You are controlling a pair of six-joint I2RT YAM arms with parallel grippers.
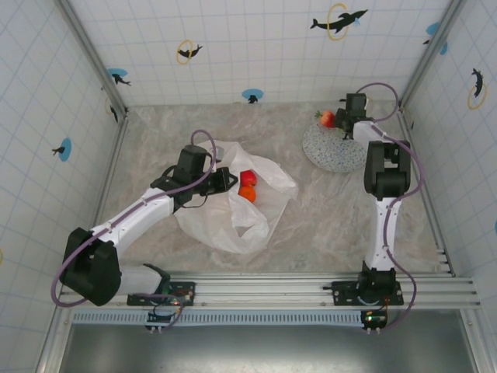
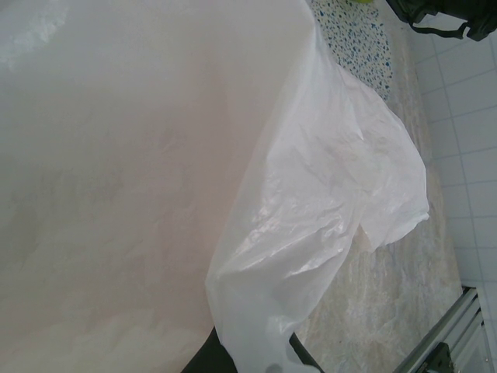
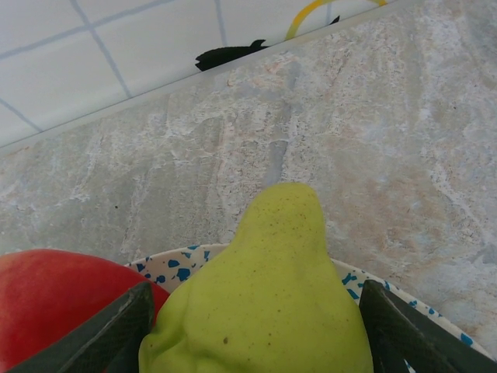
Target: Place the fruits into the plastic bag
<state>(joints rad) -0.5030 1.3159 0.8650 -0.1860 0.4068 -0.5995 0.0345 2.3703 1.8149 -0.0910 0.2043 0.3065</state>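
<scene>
Between the dark fingers (image 3: 93, 338) of your right gripper (image 3: 252, 334) sits a glossy yellow-green pear-shaped fruit (image 3: 264, 287), its narrow end pointing away from the wrist. One finger stands at each flank of it, close against the skin. You cannot tell from the wrist view whether they press on it or only bracket it, so the grasp is unconfirmed. The fruit rests on a round speckled grey-white plate (image 3: 180, 268), whose rim shows on both sides of it. Just outside the finger on the left of that view lies a glossy red round fruit (image 3: 46, 311), on the same plate. Ahead of the gripper you see the marbled grey table surface (image 3: 349, 140), then the white tiled wall (image 3: 116, 47).

Your left gripper (image 1: 225, 180) is clenched on the rim film of a large translucent white plastic bag (image 1: 233, 217). In the overhead view the bag spreads on the table in front of and beside that gripper, with its mouth at the fingertips. In the left wrist view the wrinkled film drapes close across the camera and runs down to the gripper. Just beyond the left fingertips, inside the bag's mouth, lie a second red fruit (image 1: 247, 178) and an orange fruit (image 1: 247, 193), touching each other. Plate and bag lie well apart.
</scene>
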